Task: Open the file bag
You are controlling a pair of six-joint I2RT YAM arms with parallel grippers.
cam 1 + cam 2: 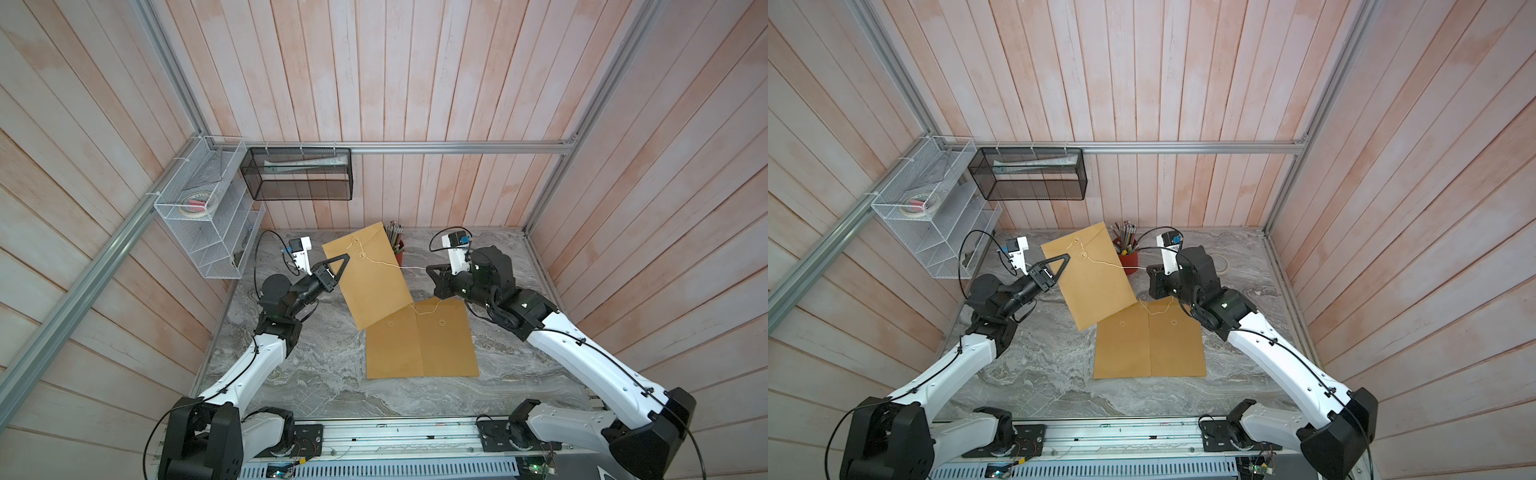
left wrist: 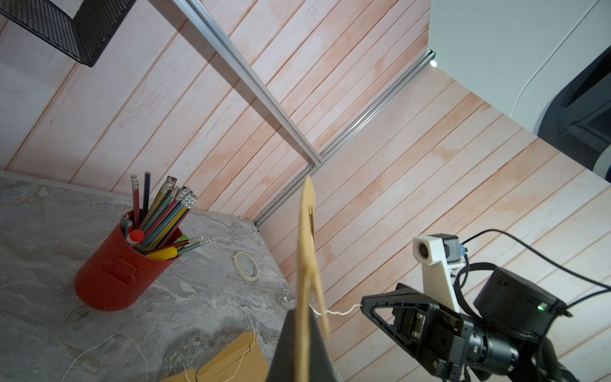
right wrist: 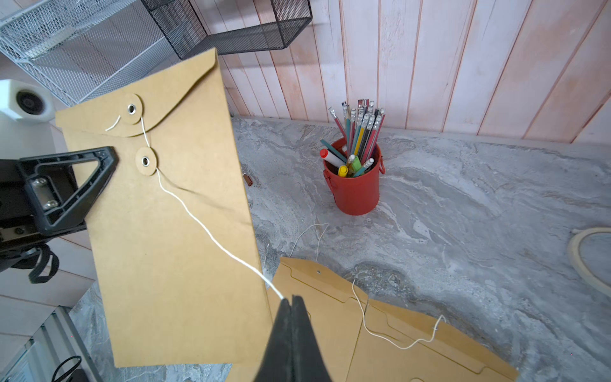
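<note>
Left hand (image 1: 344,259) clamps file bag (image 3: 172,238) edge; right hand (image 3: 292,300) pinches string (image 3: 205,228). Hard pull may snap it or yank bag loose.

White-shelled arms (image 1: 245,370) have black joints (image 1: 276,328), thin clipped cables (image 1: 584,342), white camera mounts (image 1: 302,253) and black triangular end effectors (image 1: 345,258) (image 1: 429,270).

Soft, even light; sharp centres, bowed edges.
Both top views are bright and shadow-poor, their wall planks (image 1: 374,83) curving toward the frame edges. In the right wrist view the string (image 3: 211,236) throws a thin soft shadow on the file bag (image 3: 165,264), and the right fingers (image 3: 281,340), close to the lens, blur into black. In the left wrist view a white glare spot burns at the end of the aluminium rail (image 2: 363,118).
</note>
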